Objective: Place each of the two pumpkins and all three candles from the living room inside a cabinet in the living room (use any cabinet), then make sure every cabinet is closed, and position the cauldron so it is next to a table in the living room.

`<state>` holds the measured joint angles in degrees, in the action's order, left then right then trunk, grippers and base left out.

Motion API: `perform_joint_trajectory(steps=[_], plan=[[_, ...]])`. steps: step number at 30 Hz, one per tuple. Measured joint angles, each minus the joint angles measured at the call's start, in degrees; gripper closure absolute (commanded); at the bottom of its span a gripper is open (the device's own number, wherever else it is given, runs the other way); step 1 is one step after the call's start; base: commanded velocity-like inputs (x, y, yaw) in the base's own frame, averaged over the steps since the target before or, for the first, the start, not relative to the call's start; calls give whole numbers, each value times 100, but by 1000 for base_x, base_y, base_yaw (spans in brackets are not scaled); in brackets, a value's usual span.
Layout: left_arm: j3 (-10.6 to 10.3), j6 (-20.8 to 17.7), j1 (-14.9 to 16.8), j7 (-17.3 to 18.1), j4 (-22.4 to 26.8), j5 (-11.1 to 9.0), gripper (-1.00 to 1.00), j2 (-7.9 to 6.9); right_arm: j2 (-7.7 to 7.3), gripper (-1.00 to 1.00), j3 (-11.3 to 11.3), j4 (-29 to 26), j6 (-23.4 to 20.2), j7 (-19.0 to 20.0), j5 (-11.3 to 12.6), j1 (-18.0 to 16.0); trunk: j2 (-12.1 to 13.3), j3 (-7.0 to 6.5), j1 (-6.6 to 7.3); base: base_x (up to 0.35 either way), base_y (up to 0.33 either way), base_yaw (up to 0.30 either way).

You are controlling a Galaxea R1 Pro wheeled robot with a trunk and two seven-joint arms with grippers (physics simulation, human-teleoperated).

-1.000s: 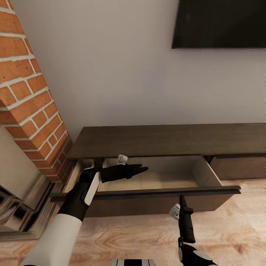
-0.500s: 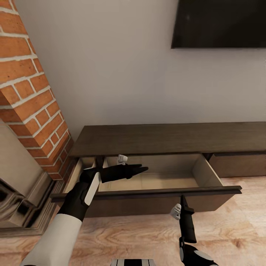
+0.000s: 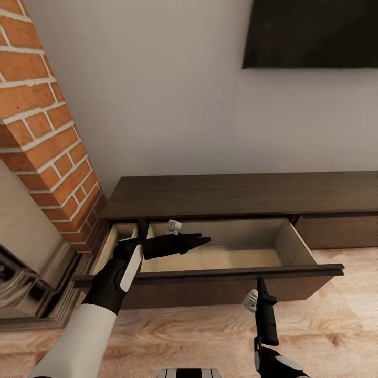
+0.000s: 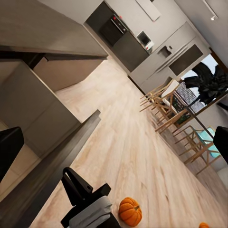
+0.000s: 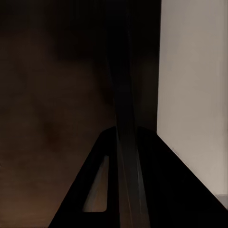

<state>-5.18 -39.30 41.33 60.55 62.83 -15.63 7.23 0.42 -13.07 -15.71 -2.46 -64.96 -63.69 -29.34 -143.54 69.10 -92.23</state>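
With the cabinet [image 3: 241, 195] drawer pulled out and seemingly bare, the open, empty left gripper [image 3: 202, 241] above it should fetch a pumpkin [image 4: 130, 211].

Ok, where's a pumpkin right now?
Left wrist view: one pumpkin sits on the wood floor beside the right end effector, out from the open drawer.

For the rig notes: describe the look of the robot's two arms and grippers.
Both arms are glossy black with white shell panels. The left gripper tapers to slim black pointed fingers, with a small white-grey block beside it. The right gripper is black too, narrow, with a similar pale block at its side.
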Motion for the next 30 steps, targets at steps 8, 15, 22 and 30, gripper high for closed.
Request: perform_joint_trajectory(steps=[8,15,22,30], plan=[[0,0,3,0,-6,2,-100,3,7,100,14,0,-5,-3,-1,0,0,0,0,-1,0,0],[0,0,0,0,-6,3,-100,2,6,100,14,0,3,-3,-1,0,0,0,0,0,0,0],[0,0,1,0,-6,2,-100,3,1,100,-14,8,-26,-13,6,0,0,0,0,0,0,0],[-1,1,5,0,-8,5,-100,4,193,-100,-451,15,-18,266,-20,7,0,1,-1,0,0,0]])
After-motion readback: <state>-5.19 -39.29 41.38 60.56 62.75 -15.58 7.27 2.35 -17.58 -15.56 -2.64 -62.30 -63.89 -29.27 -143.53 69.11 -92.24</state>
